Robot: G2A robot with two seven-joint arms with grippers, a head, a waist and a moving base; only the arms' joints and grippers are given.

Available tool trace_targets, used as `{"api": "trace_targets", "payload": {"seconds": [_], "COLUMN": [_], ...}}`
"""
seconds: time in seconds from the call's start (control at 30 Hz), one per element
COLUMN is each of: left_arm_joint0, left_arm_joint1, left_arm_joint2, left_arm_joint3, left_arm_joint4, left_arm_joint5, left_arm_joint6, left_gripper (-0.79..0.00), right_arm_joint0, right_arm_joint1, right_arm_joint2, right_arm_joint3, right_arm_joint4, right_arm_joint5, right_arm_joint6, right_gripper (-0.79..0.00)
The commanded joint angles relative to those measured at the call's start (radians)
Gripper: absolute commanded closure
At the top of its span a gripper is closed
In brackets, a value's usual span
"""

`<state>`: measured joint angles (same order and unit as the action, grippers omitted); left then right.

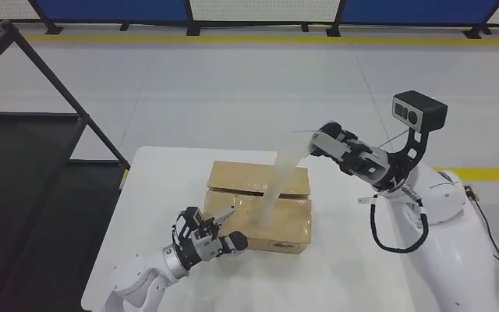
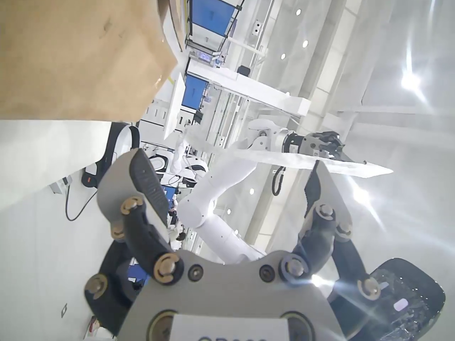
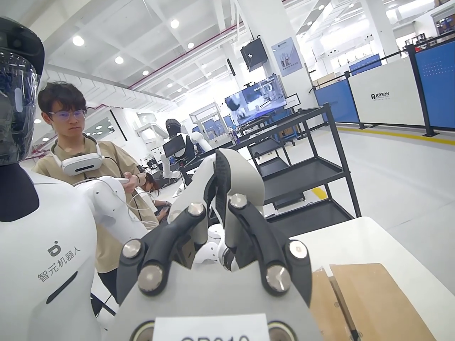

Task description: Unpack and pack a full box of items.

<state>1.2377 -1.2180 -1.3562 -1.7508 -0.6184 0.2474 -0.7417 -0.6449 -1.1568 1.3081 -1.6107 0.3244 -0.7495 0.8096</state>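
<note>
Currently we record the cardboard box (image 1: 290,225) at the centre of the top view, standing on the white counter (image 1: 156,195) with its top flaps folded down. The right pincer (image 1: 318,143), right of centre and above the box, is clamped on one end of a long pale sheet (image 1: 284,168). The sheet slants down toward the lower left, and its far end hangs free above the box. The left pincer (image 1: 209,220) sits at the lower left, just beside the box's corner, its jaws apart and holding nothing.

We judge the step in hand to be bringing the left pincer to the sheet's hanging end. To do it well, the open jaws should line up with the sheet's edge, so the hanging end passes between them without snagging. The material looks thin, so a slow approach is advisable against slipping. The left pincer is well placed to take hold of that end.
</note>
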Motion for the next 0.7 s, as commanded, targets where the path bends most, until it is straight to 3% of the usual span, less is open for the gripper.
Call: {"api": "trace_targets", "payload": {"seconds": [0.0, 0.1, 0.17, 0.37, 0.67], "left_arm_joint0": [-0.008, -0.030, -0.045, -0.063, -0.003], "left_arm_joint1": [-0.002, -0.008, -0.011, -0.010, -0.003], "left_arm_joint2": [0.014, 0.038, 0.055, 0.071, 0.079], "left_arm_joint3": [0.012, 0.041, 0.055, 0.063, 0.015], "left_arm_joint4": [-0.013, -0.061, -0.090, -0.070, 0.112], "left_arm_joint5": [0.007, 0.028, 0.041, 0.025, -0.172], "left_arm_joint6": [0.018, 0.028, 0.022, 0.023, 0.070], "left_gripper": [-0.785, -0.785, -0.653, -0.536, -0.690], "right_arm_joint0": [0.002, 0.004, 0.004, 0.001, -0.022], "right_arm_joint1": [0.000, 0.000, 0.001, 0.004, 0.004], "right_arm_joint2": [-0.004, -0.009, -0.011, -0.004, 0.010], "right_arm_joint3": [-0.002, -0.004, -0.004, -0.010, -0.032], "right_arm_joint4": [-0.003, -0.006, -0.008, -0.030, -0.061], "right_arm_joint5": [-0.005, -0.014, -0.019, -0.019, 0.024], "right_arm_joint6": [-0.003, -0.007, -0.010, -0.022, -0.133], "right_gripper": [0.000, 0.000, 0.000, 0.000, 0.000]}}
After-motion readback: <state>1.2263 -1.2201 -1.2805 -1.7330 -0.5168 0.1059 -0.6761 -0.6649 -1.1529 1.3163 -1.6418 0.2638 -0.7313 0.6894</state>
